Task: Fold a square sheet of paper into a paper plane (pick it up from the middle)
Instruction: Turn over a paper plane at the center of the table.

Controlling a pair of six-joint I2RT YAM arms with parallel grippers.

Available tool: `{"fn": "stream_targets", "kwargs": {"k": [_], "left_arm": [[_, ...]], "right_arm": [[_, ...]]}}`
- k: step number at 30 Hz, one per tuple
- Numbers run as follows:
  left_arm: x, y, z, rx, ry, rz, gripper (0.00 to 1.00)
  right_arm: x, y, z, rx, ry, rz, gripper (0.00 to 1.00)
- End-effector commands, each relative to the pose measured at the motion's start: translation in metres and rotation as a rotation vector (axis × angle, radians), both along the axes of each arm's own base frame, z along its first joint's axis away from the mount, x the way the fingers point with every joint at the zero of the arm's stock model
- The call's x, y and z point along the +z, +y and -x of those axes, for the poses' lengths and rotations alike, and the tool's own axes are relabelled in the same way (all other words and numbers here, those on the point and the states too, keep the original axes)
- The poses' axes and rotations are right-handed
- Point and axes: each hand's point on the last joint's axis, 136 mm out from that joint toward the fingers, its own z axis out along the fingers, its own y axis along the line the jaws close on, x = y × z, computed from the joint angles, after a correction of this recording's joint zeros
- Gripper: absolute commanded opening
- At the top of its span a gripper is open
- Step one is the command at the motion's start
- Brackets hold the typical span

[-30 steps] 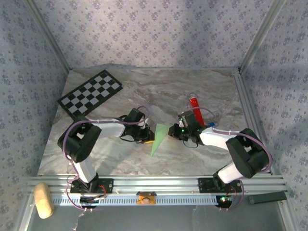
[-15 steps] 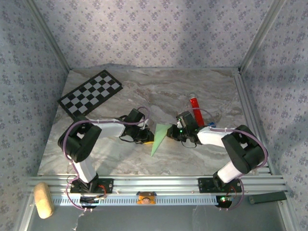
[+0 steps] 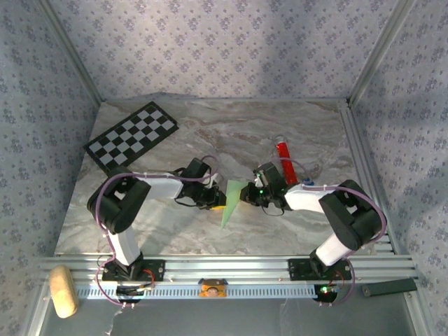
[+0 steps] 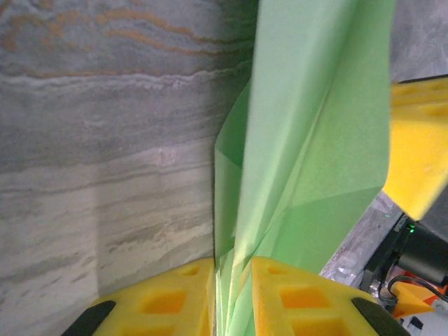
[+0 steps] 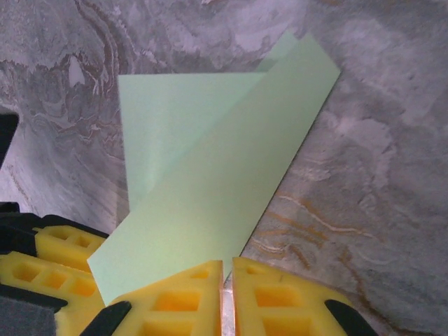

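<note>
two arms bolted at the near rail, bending inward over a marble table [image 3: 175, 238]. near-left, beside that rail, a tan block [image 3: 63, 290]. mid-table, between the wrists, the paper plane [image 3: 232, 201]: light green, folded to a long point aimed nearward, held by the left gripper. left gripper [image 3: 215, 201] clenched on its left side; up close, yellow fingers [image 4: 168, 301] squeezing the stacked folds. right gripper [image 3: 246, 195] nearly shut at its right edge; up close, pads [image 5: 178, 304] almost meeting, with paper fanning away beyond them. just past the right wrist, a red tube [image 3: 283, 155] lying on the marble. far left, a black-and-white checkerboard [image 3: 131, 136], well apart from the rest.
</note>
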Motion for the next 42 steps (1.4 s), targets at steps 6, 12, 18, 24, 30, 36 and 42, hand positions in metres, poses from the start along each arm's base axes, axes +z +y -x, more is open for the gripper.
{"fn": "stream_targets", "kwargs": {"k": [6,12,18,24,30,36,42], "left_arm": [[0.003,-0.012,0.002,-0.031,0.013,0.065,0.2],[0.003,-0.018,0.003,-0.035,0.029,0.102,0.19],[0.006,-0.021,0.003,-0.039,0.03,0.118,0.12],[0.017,-0.015,-0.003,-0.017,-0.031,0.087,0.04],[0.028,0.02,-0.022,0.097,-0.19,-0.144,0.02],[0.036,0.056,-0.033,0.157,-0.287,-0.353,0.01],[0.037,0.07,-0.034,0.177,-0.313,-0.45,0.01]], "right_arm": [[0.0,0.008,0.003,0.014,0.009,-0.025,0.12],[-0.004,0.009,0.008,0.021,0.021,-0.024,0.12],[-0.004,0.007,0.008,0.017,0.02,-0.021,0.12],[0.003,0.0,0.006,-0.011,-0.008,-0.01,0.12],[0.013,-0.015,0.002,-0.062,-0.043,0.018,0.13],[0.02,-0.016,0.001,-0.071,-0.06,0.007,0.14],[0.03,-0.007,-0.003,-0.058,-0.08,-0.024,0.16]]}}
